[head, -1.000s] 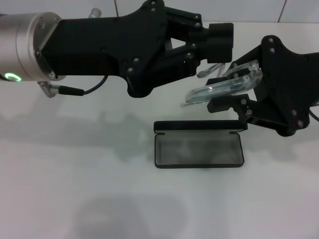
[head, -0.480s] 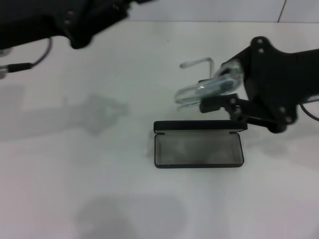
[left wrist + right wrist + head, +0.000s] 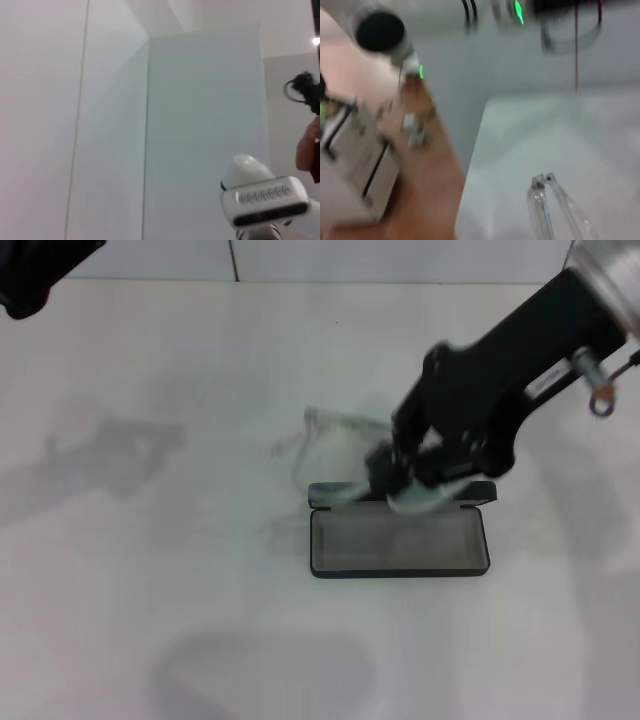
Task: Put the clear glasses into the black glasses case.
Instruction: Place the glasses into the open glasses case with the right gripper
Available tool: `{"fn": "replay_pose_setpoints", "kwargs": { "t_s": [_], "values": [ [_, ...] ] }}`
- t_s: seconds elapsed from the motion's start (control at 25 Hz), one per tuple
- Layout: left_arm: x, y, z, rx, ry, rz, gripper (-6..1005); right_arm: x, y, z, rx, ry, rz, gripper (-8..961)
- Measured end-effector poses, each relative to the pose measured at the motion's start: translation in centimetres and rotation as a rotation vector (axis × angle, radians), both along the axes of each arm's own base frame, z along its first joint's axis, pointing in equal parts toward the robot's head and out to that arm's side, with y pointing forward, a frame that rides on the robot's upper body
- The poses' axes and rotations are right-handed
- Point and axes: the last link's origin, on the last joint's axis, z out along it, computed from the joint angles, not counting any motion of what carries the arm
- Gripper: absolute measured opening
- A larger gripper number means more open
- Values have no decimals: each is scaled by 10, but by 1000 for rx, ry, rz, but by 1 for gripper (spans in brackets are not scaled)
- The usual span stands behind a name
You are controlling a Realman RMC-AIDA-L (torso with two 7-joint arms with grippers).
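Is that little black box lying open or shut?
Open. The black glasses case shows its grey lining, with the lid standing up along its far edge. Nothing lies in the tray yet.

Motion blur and cropping hide most of the grasp.

The right claw (image 3: 415, 480) smears across the clear glasses (image 3: 335, 435), so its fingers cannot be read, and it covers part of the black glasses case (image 3: 400, 540) lid. The left claw (image 3: 30, 270) is cut off at the head view's corner.
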Motion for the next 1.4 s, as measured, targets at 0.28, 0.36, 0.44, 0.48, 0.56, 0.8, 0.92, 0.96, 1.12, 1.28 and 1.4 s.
{"fn": "replay_pose_setpoints", "kwargs": {
  "t_s": [0.28, 0.36, 0.44, 0.48, 0.56, 0.8, 0.92, 0.96, 1.12, 1.28, 1.4],
  "values": [
    [-13, -5, 9, 56, -6, 34, 128, -14, -8, -48, 10, -364, -12, 144],
    [-14, -6, 10, 63, -4, 35, 128, -14, -11, -60, 24, -425, -14, 145],
    [-14, -6, 10, 70, -1, 33, 128, -11, -12, -71, 43, -472, -17, 145],
    [-15, -6, 10, 73, 0, 33, 128, -8, -12, -82, 71, -510, -14, 145],
    [-17, -7, 10, 78, 1, 36, 128, -6, -11, -87, 84, -526, -10, 146],
    [-19, -8, 9, 85, 12, 38, 127, 0, -8, -109, 153, -574, 1, 147],
    [-19, -8, 8, 88, 13, 36, 127, 4, -6, -113, 159, -579, -16, 148],
    [-19, -8, 8, 87, 13, 35, 127, 5, -5, -114, 159, -580, -21, 148],
    [-18, -8, 5, 82, 10, 33, 127, 11, -3, -118, 161, -593, -36, 149],
    [-18, -8, 5, 80, 10, 34, 127, 16, 1, -122, 175, -604, -43, 150],
    [-19, -8, 5, 79, 10, 35, 127, 20, 3, -124, 191, -610, -42, 151]
  ]
}}
